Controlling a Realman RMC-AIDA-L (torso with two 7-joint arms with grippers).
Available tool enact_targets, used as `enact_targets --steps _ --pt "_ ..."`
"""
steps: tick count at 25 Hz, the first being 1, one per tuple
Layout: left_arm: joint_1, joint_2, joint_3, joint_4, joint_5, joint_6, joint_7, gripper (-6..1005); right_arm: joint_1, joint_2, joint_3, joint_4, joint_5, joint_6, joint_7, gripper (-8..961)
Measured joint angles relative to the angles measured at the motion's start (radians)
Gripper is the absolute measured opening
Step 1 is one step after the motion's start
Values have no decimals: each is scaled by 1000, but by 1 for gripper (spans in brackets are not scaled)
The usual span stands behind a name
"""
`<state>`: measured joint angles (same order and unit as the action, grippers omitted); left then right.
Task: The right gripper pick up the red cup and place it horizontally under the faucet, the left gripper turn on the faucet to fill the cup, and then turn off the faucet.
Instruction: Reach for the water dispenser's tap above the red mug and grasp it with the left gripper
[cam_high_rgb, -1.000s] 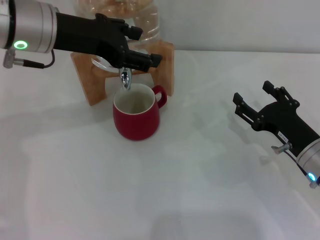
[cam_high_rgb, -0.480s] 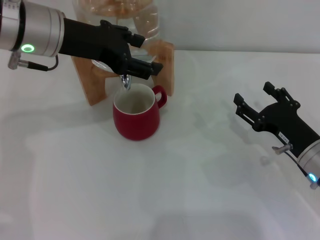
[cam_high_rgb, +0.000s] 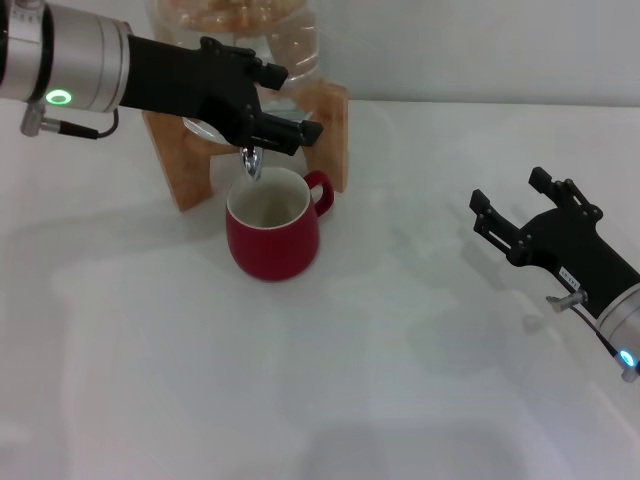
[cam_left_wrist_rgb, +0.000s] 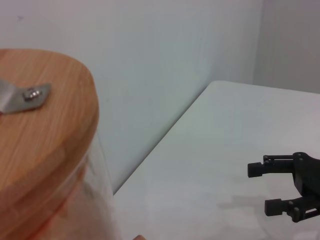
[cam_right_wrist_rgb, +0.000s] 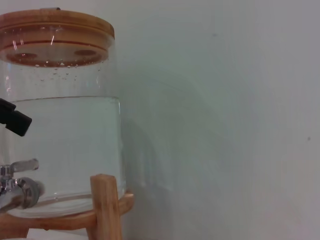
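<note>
Item one, my left gripper: at 11 o'clock on the table, fingers reaching over the faucet; whether they pinch its lever I cannot tell, since the claw hides it. Item two, red cup: upright under the spout, handle toward 2 o'clock, contents hard to read. Item three, water jug: top cropped in the head view, resting in a wooden stand. Item four, right gripper: at 3 o'clock, fingers spread, empty.
</note>
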<state>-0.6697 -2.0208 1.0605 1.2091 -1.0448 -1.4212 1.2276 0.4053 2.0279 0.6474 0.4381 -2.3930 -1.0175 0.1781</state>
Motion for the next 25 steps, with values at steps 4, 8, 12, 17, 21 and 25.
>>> enact_targets --steps 4,8,12,17,21,25 --pt "-16 0 -2 -32 0 15 25 857 -2 0 0 1 0 -1 7 843" --pt "-39 2 -2 -68 0 23 46 858 -2 0 0 1 0 3 7 843" --pt "-50 3 -2 -82 -1 31 56 857 -2 0 0 1 0 2 8 843" --pt "-54 5 -2 -83 -1 31 57 857 2 0 0 1 1 2 8 842" --pt "-56 4 -2 -86 -1 32 58 857 3 0 0 1 2 1 8 842" --pt "-57 -1 -2 -95 -1 33 62 858 2 0 0 1 2 0 8 842"
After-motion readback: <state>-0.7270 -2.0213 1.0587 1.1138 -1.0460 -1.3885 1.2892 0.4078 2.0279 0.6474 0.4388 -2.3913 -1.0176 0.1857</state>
